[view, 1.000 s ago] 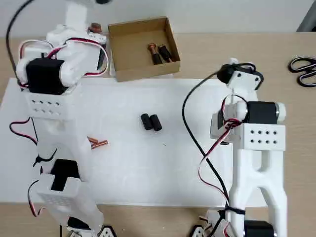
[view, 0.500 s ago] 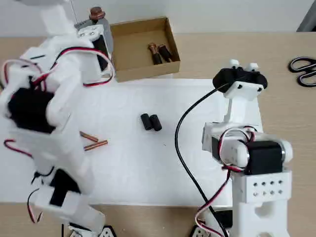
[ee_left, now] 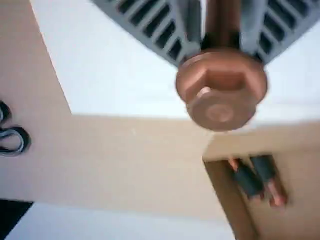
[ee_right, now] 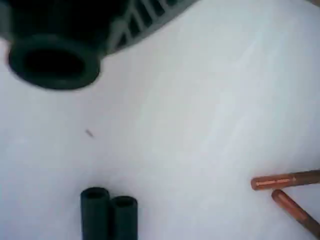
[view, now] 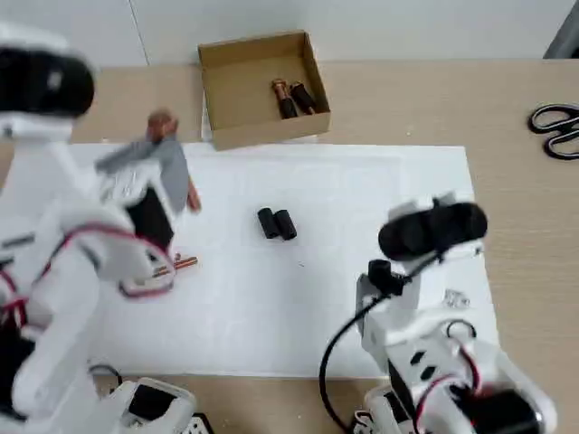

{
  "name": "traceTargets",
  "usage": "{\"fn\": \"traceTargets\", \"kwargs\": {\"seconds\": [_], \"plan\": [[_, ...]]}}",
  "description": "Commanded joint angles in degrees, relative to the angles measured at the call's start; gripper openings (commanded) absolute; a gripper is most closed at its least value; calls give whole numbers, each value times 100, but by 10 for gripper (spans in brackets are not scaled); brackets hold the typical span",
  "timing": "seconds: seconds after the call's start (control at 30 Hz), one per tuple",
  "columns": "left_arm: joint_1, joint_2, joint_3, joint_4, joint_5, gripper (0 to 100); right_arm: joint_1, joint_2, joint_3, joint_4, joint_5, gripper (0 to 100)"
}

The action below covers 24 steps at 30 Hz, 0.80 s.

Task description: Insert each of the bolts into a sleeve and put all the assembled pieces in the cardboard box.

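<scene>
A white sheet (view: 362,181) covers the middle of the wooden surface (view: 407,99). The left fingers (ee_left: 145,22) are clenched on a copper bolt (ee_left: 221,90), its head jutting beyond their tips; the cardboard box (view: 237,99), holding two assembled pieces (view: 291,97), sits ahead of them. The right fingers (ee_right: 142,20) grasp a black sleeve (ee_right: 52,62); two loose sleeves (ee_right: 109,212) lie touching on the sheet near them, two bare bolts (ee_right: 287,187) farther off.
</scene>
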Motion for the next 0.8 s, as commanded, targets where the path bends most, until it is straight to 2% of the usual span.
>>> {"fn": "traceTargets", "kwargs": {"seconds": [0.0, 0.2, 0.43, 0.67, 0.77], "plan": [[35, -800, 1059, 18, 360, 6, -48, -602, 246, -242, -44, 4], [35, -1732, 2730, -334, 475, 6, -277, -1481, 967, -708, -26, 4], [70, -3244, 4734, -1477, 431, 6, -971, -2501, 1679, -857, -18, 4], [62, -4949, 6255, -2013, 431, 6, -963, -2782, 1793, -831, -18, 4], [44, -5538, 6826, -2505, 431, 6, -963, -2782, 1846, -875, -26, 4]]}}
